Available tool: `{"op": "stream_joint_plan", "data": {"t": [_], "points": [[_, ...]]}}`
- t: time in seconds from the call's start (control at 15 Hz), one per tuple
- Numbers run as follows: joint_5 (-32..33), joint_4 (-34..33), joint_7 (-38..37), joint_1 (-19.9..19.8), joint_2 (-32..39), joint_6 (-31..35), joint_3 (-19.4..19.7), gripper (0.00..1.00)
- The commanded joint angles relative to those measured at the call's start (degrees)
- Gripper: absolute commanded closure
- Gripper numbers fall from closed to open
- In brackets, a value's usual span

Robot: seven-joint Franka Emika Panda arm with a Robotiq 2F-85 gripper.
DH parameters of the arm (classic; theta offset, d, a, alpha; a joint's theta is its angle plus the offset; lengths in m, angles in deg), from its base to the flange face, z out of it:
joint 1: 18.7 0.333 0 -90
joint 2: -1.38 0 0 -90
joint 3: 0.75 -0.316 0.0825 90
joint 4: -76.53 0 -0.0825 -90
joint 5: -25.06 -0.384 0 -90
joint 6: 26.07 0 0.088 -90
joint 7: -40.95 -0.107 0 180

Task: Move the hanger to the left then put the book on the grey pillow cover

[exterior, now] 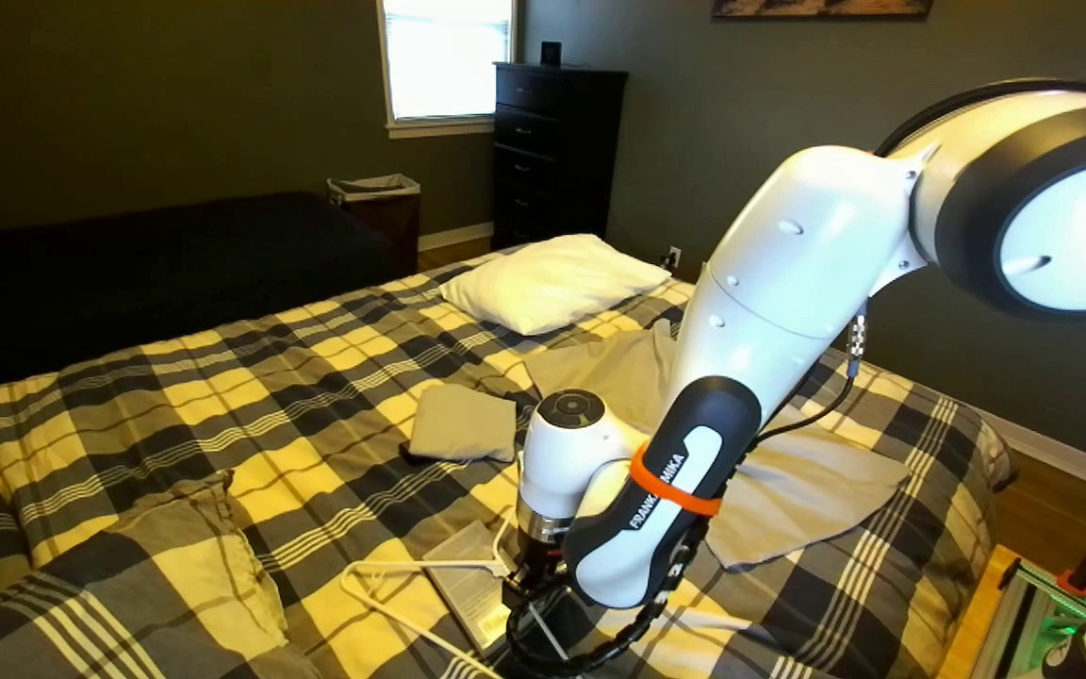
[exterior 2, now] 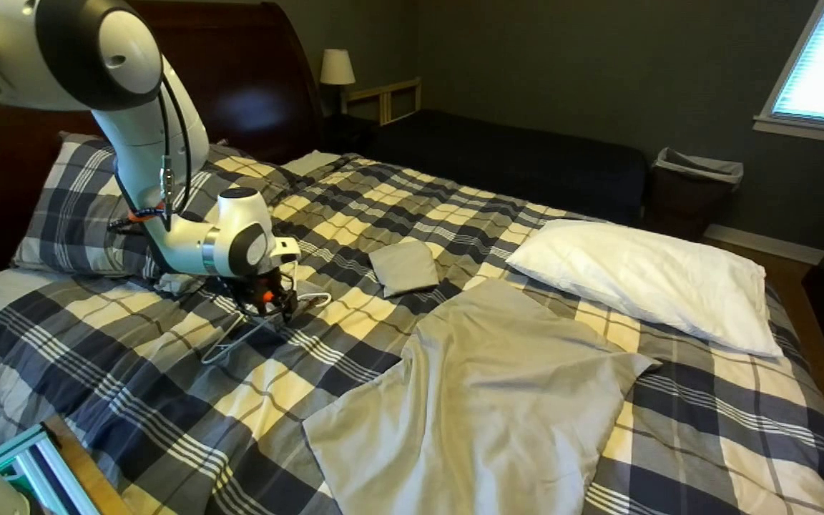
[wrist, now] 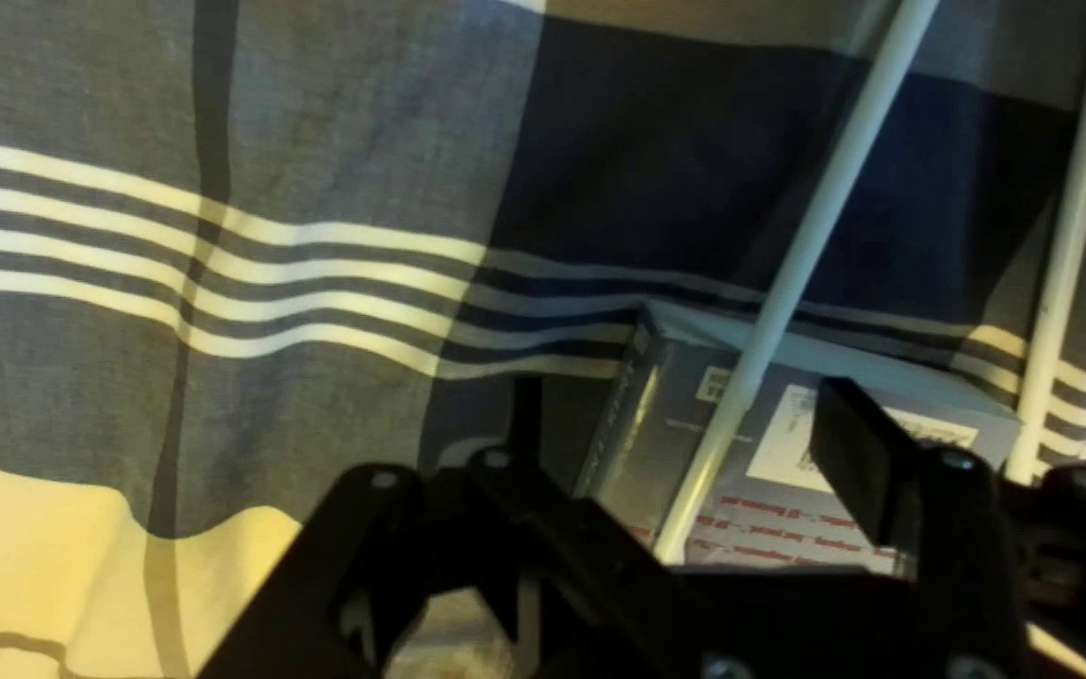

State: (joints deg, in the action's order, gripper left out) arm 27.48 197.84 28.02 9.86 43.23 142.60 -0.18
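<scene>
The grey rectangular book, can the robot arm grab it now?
Probably not cleanly: though the black end effector is open nearby, the thin white triangular hanger crosses over the grey rectangular book.

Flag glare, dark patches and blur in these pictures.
In both exterior views, the window glares nearly white; in an exterior view, a sheen marks the headboard; in the wrist view, the fingers are very dark, and red print on the book is mostly too blurred to read.
</scene>
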Motion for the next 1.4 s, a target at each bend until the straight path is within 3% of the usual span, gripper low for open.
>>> {"op": "stream_joint_plan", "data": {"t": [0.0, 0.27, 0.33, 0.4, 0.53, 0.6, 0.8, 0.93, 1.2, 1.33], "points": [[0.95, 1.77, -2.35, 3.30, -0.53, 3.32, 2.25, 0.26], [0.83, 0.27, -5.64, 8.21, 1.40, 3.18, 7.51, 0.41], [0.66, -0.14, -6.30, 9.07, 1.90, 3.10, 8.62, 0.41], [0.44, -0.54, -6.85, 9.66, 2.42, 2.96, 9.43, 0.50], [0.11, -1.47, -7.57, 10.35, 3.45, 2.21, 10.56, 0.53], [-0.07, -1.86, -7.83, 10.49, 3.90, 1.81, 10.82, 0.59], [-0.32, -2.48, -8.60, 11.01, 4.63, 1.59, 11.47, 0.60], [-0.47, -2.93, -8.71, 10.87, 4.98, 1.43, 11.39, 0.58], [-0.90, -2.64, -6.92, 8.42, 4.39, 2.08, 8.65, 0.36], [-0.92, -2.33, -6.78, 7.91, 4.00, 2.70, 8.24, 0.33]]}}
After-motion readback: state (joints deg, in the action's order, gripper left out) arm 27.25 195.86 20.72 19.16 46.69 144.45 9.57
